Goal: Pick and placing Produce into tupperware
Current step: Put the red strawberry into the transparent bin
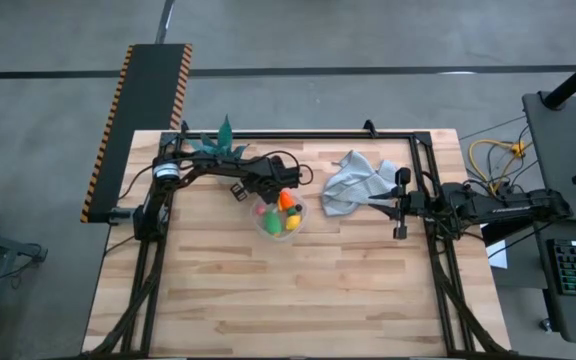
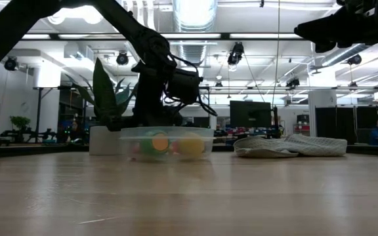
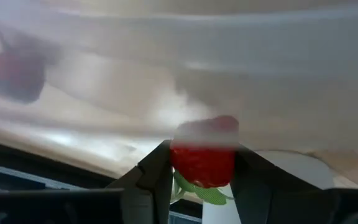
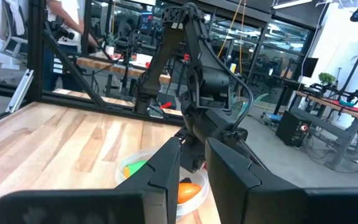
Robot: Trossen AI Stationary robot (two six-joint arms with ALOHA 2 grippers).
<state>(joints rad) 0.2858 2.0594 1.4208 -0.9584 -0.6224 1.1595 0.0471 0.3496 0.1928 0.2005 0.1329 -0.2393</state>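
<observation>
The tupperware [image 1: 264, 226], a small clear round tub, stands mid-table and holds produce: an orange carrot [image 1: 289, 200], a green piece [image 1: 271, 218] and a yellow piece [image 1: 292, 222]. My left gripper [image 1: 272, 196] is at the tub's far-left rim, shut on a red toy strawberry [image 3: 204, 163] with green leaves. In the left wrist view the tub's hazy wall [image 3: 241, 74] fills the picture just past the strawberry. In the low view the tub [image 2: 166, 143] hides the left fingertips. My right gripper [image 4: 192, 171] waits level at the table's right side, a narrow empty gap between its fingers. My left gripper pinches the strawberry's two sides [image 3: 178, 163] between its two fingers. The fingers [image 3: 157, 177] slant down from the table's far left. The strawberry's leafy end points back toward the wrist, and its red tip is against the tub's wall. Whether it rests on anything is hidden.
A crumpled grey-blue cloth [image 1: 353, 182] lies right of the tub, just ahead of my right gripper. A teal-leaved plant [image 1: 223, 140] in a white pot stands at the far edge behind the left arm. Bare wood fills the table's near half [image 1: 288, 300].
</observation>
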